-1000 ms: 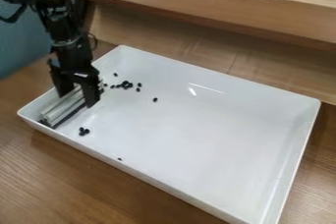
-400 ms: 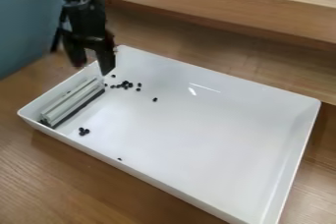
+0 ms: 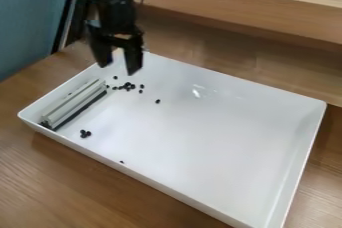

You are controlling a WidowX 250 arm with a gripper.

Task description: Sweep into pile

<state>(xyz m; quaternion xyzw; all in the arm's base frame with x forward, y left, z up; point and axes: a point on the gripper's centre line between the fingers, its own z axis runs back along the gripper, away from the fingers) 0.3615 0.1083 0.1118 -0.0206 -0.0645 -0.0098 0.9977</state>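
Observation:
The black gripper [image 3: 117, 68] hangs over the back left corner of the white tray [image 3: 220, 142], open and holding nothing. Below and left of it, a pale bar-shaped sweeper [image 3: 75, 103] with a dark lower edge lies along the tray's left wall. Several small black pieces [image 3: 128, 86] are loosely grouped just below the gripper, with a single piece [image 3: 157, 101] to their right. A small cluster [image 3: 85, 134] lies near the front left wall, and one piece [image 3: 121, 162] sits farther along that wall.
The tray's raised walls surround the pieces. Behind it stands a wooden ledge [image 3: 234, 19]. The tray rests on a wooden table [image 3: 80, 182], with a blue-grey surface [image 3: 27, 27] at the upper left.
The gripper has risen off the sweeper and moved right toward the tray's back left corner. The sweeper stays by the left wall, and the black pieces look much the same.

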